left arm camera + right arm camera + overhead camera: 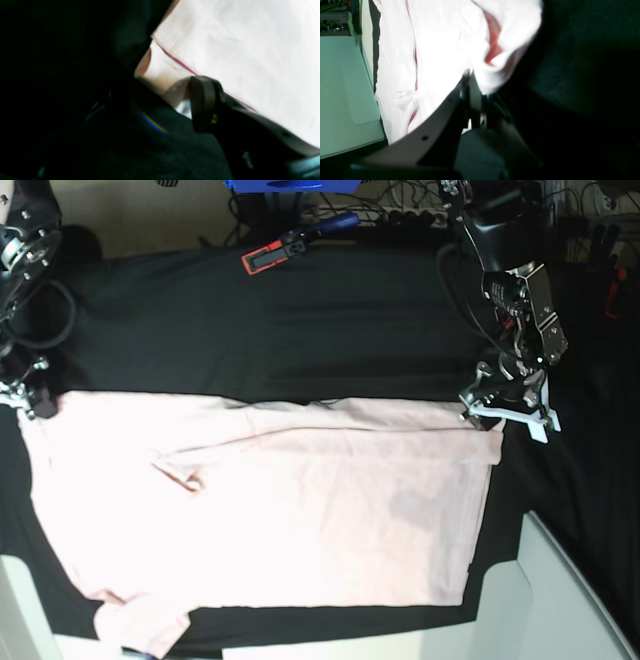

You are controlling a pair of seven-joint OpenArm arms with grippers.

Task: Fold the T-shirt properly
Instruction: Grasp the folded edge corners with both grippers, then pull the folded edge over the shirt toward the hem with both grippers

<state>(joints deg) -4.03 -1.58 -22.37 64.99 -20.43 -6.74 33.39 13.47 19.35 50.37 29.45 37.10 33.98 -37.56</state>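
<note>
**One corner pinned, fold about to begin**

The T-shirt (270,510) lies spread flat across the table (300,320), pale pink on black. At one far corner, the right tool (471,82) is clamped tight on a bunch of fabric. At the other, the left tool (497,412) has its jaws parted around the hem corner; a firm hold I cannot confirm. My read: the left must close, then both lift and carry that edge across together.

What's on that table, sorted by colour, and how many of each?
Pink: 1, the T-shirt
Black: 1, the table cloth
Red and black: 1, a clamp
Total: 3
</note>
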